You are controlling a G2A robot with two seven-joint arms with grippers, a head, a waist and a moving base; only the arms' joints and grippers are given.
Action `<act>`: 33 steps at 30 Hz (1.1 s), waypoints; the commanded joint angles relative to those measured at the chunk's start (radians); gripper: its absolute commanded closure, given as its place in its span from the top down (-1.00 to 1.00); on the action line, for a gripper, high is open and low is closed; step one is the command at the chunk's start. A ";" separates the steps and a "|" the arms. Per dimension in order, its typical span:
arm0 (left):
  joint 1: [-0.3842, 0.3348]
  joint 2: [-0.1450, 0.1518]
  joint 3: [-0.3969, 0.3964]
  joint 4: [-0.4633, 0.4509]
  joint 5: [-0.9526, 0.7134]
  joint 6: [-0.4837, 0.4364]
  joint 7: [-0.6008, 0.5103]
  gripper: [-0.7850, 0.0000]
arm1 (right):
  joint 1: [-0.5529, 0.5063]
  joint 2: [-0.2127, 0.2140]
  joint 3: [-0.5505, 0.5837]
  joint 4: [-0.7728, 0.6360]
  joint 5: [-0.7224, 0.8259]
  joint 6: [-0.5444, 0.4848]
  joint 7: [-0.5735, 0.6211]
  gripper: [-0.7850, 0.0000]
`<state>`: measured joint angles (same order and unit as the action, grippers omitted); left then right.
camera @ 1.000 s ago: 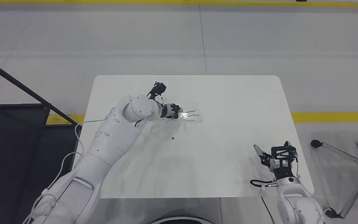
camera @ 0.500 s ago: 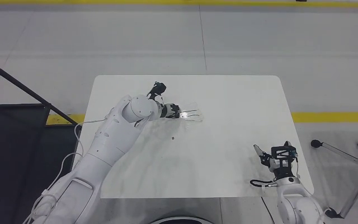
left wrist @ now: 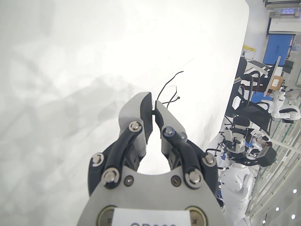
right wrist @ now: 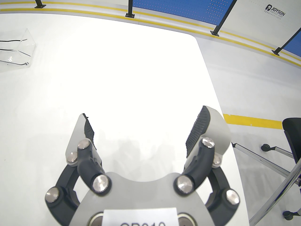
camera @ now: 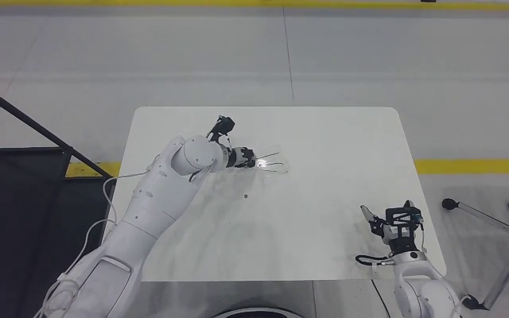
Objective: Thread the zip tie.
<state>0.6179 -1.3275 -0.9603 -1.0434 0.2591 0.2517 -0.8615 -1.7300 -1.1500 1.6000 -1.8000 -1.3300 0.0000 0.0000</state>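
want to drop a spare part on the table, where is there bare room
Bare: the wide middle of the table between the clear tray and the right gripper, and the far right corner. Crowded: around the left gripper, its jaws shut on the zip tie by the tray, with that arm over the left side.

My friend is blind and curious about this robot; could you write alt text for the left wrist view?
The left gripper, grey with black pads, is shut on a thin black plastic zip tie whose loose end curls out past its fingertips above a plain white table. Other white robots stand beyond the table's edge.
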 commanded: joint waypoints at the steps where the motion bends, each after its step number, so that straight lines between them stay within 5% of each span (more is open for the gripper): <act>1: 0.004 0.002 -0.004 -0.007 0.003 0.001 0.000 -0.86 | 0.000 0.000 0.000 0.000 0.000 0.000 0.000 1.00; 2: 0.007 0.003 -0.007 -0.012 0.006 0.002 0.002 -0.99 | 0.000 0.000 0.000 0.000 0.000 0.000 0.000 1.00; 19: 0.149 0.050 -0.160 -0.240 -0.047 -0.165 0.016 -1.00 | 0.022 -0.009 0.006 -0.070 0.101 0.017 0.021 1.00; 26: 0.172 0.058 -0.189 -0.264 -0.091 -0.228 -0.003 -1.00 | 0.060 -0.024 0.006 -0.162 0.314 0.091 0.125 1.00; 33: 0.172 0.058 -0.189 -0.264 -0.091 -0.228 -0.003 -1.00 | 0.068 -0.025 0.014 -0.184 0.328 0.096 0.154 1.00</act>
<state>0.7902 -1.2691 -1.1496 -1.3071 0.1684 0.0232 -0.8641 -1.6616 -1.1746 1.6144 -1.9839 -1.0022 0.0963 0.1544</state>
